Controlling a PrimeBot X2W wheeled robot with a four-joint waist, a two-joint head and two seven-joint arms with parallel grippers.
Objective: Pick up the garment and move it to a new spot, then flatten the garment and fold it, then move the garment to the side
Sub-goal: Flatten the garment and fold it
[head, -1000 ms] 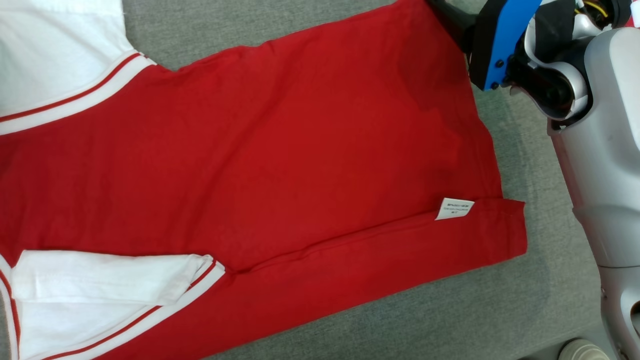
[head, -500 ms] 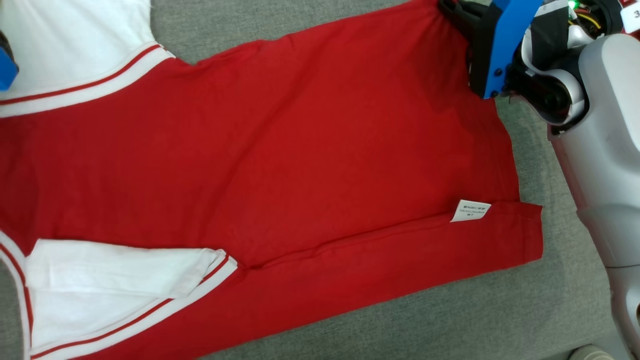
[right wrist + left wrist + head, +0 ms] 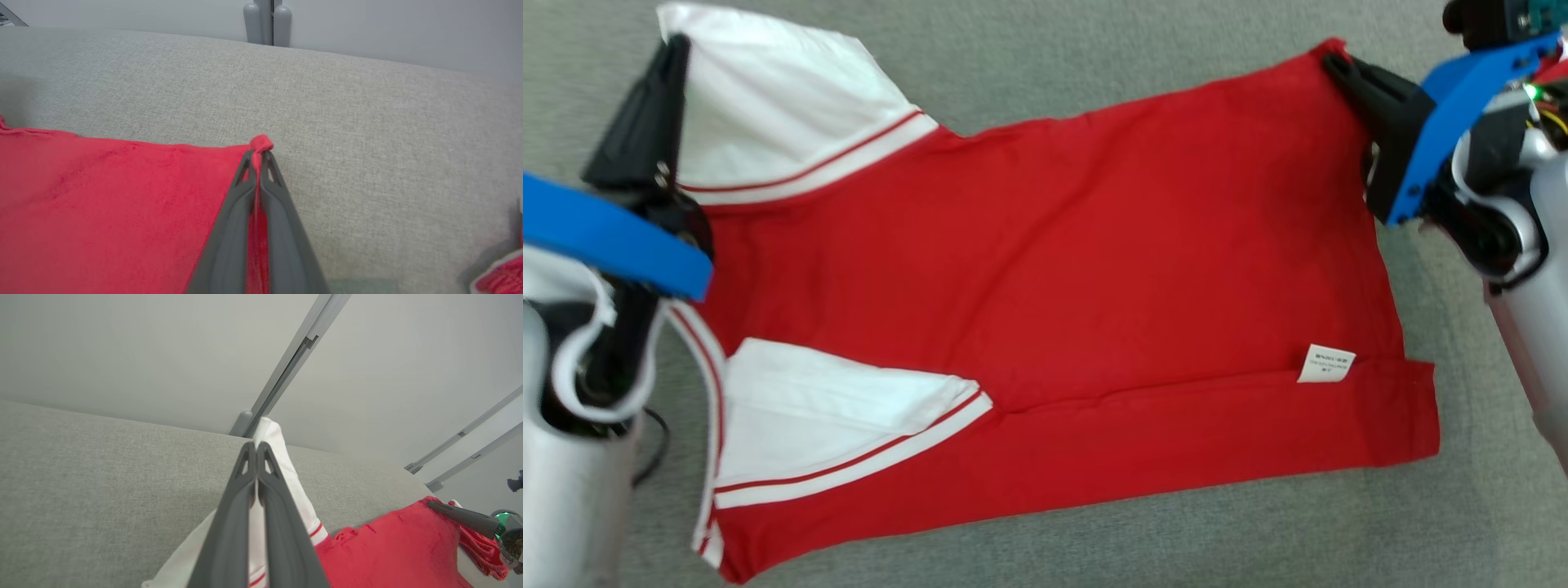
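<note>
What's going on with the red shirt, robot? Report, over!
Left claw shut on white sleeve. Right claw shut on red corner. Shirt spread on grey cushion, near edge folded over. Nothing blocking.

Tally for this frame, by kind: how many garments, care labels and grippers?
garment: 1
care label: 1
grippers: 2, the left gripper and the right gripper
total: 4

White label (image 3: 1326,363) on the red garment (image 3: 1094,269), near the garment's lower right corner, at the edge of the folded-over strip. It carries a few lines of small dark print, too small to read.
</note>
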